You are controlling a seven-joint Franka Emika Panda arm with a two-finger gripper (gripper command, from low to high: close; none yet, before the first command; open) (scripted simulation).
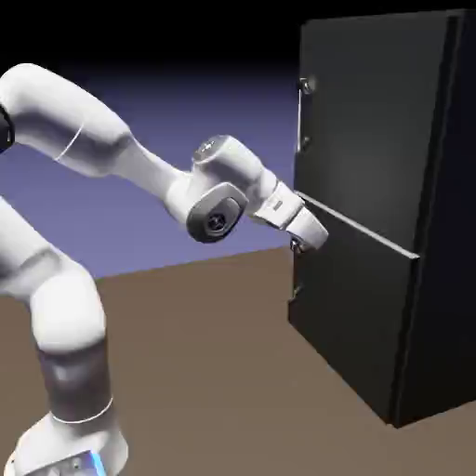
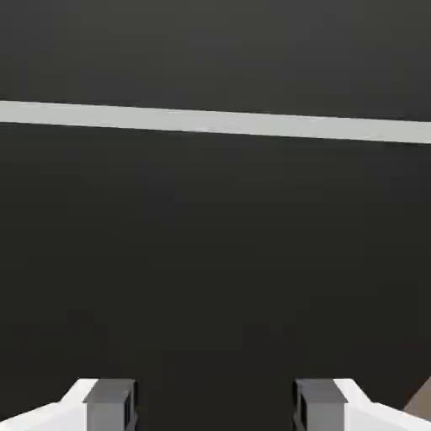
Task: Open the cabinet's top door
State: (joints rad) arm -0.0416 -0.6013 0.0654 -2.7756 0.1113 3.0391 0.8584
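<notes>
While the tool (image 1: 297,244) hangs released, holding nothing, it sits low at the pale seam (image 2: 215,123) of the cabinet (image 1: 372,279), w/ the top door (image 1: 367,121) shut and its handle (image 1: 300,116) well above. Risk: closing here grips no bar, or fingertips (image 2: 109,402) jam vs flat panel; needs lifting first.

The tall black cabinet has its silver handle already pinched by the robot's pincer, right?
Not quite. The pincer is open and empty, beside the pale seam on the tall matte black cabinet. The slim silver bar handle sits higher up, untouched, as the exterior view shows.
</notes>
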